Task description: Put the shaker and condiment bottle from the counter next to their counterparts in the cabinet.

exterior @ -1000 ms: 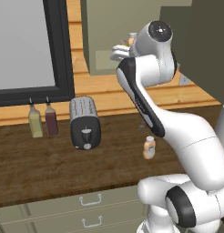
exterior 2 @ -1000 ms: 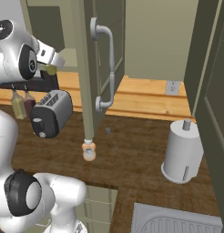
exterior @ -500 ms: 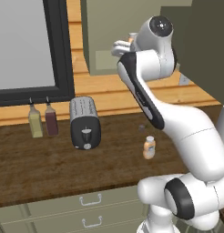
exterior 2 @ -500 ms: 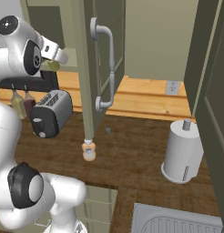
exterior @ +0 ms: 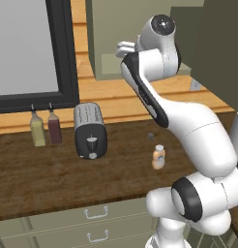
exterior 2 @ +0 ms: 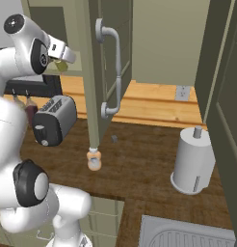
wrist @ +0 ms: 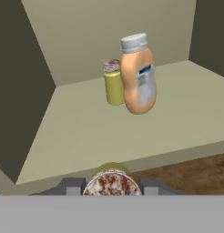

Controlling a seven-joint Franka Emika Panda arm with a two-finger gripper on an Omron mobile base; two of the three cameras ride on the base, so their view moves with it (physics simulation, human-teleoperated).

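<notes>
Gripper (wrist: 111, 190), clamped on the shaker (wrist: 111, 182), holds it tilted at the front edge of the cabinet (wrist: 132, 136) shelf, facing its twin shaker (wrist: 114, 83) and twin bottle (wrist: 139, 75) toward the back, while the condiment bottle (exterior: 159, 157) waits on the counter (exterior: 53, 179).

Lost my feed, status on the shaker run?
Pincer shut on shaker, at cabinet shelf edge. Twin shaker and bottle stand ahead. Condiment bottle waits on counter. Path clear.
</notes>
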